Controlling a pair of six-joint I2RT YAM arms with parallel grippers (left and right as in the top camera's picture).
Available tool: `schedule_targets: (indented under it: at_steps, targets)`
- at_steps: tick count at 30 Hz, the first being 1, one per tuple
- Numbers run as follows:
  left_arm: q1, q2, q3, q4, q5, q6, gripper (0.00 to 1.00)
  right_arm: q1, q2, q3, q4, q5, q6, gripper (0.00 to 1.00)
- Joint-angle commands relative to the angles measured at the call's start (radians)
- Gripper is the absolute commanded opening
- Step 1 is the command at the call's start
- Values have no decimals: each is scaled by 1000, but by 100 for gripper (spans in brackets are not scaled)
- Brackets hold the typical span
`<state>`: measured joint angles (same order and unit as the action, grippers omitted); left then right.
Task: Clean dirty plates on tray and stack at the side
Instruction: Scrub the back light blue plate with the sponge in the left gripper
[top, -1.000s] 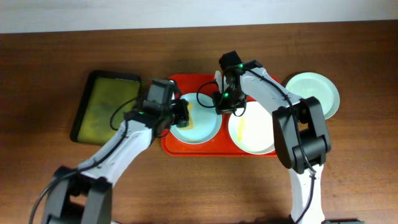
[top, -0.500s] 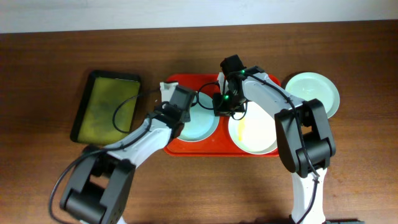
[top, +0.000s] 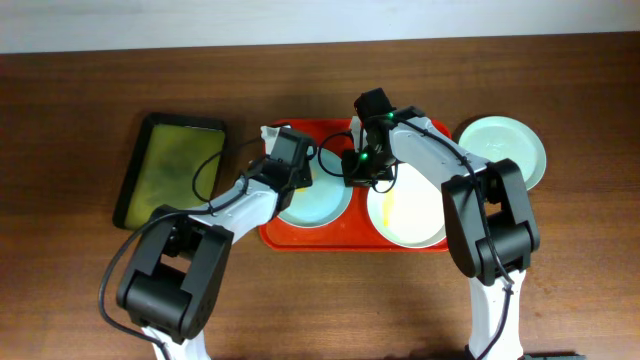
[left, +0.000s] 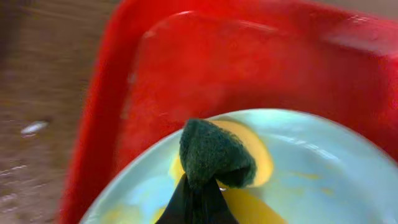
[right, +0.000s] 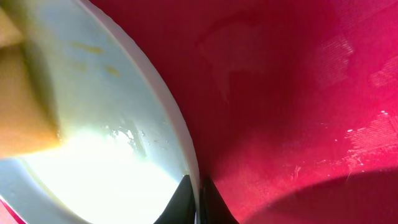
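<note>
The red tray (top: 350, 135) holds two plates. The pale mint plate (top: 322, 200) lies on its left half and the cream plate (top: 408, 210) on its right half. A third mint plate (top: 503, 150) lies on the table to the right of the tray. My left gripper (top: 297, 176) is shut on a green-and-yellow sponge (left: 214, 155) and presses it on the mint plate's (left: 311, 174) far-left part, where yellow smears show. My right gripper (right: 198, 193) is shut on that plate's rim (right: 180, 143) at its right edge, over the tray floor (right: 298, 93).
A dark tray of yellow-green liquid (top: 175, 170) stands on the brown table left of the red tray. The red tray's rim (left: 93, 124) runs close beside the sponge. The left arm reaches over the left end of the red tray, the right arm over its right half.
My left gripper has carried the sponge across the mint plate toward its far-left edge, and its arm has swung in closer. My right gripper has stayed on the rim.
</note>
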<state>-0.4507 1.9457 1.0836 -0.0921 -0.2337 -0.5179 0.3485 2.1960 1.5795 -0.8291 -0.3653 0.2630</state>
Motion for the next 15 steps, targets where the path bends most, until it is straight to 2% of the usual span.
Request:
schedule_targets:
  at_steps: [1,2,5,7,8,11,13,15]
  targets:
    - [30,-52,-13,-85,-215,53,0,12,55,-50,-8,89,8,4]
    - [30,-107,-13,-116,-259,66,0,12,55,-50,-8,89,8,4]
    - [30,-201,-13,-127,-263,124,0,12,55,-50,-8,89,8,4]
    - [28,-228,-13,-127,-90,101,0,12,55,-50,-8,89,8,4]
    - [28,-214,-15,-127,47,26,0,12,55,-50,-7,89,8,4]
    - [27,-115,-15,-129,185,-42,0,12,55,-50,-8,89,8,4]
    - [27,-52,-15,-142,182,5,0,12,55,-50,-9,89,8,4]
    - [30,-50,-15,-196,35,30,0,12,55,-50,-8,89,8,4]
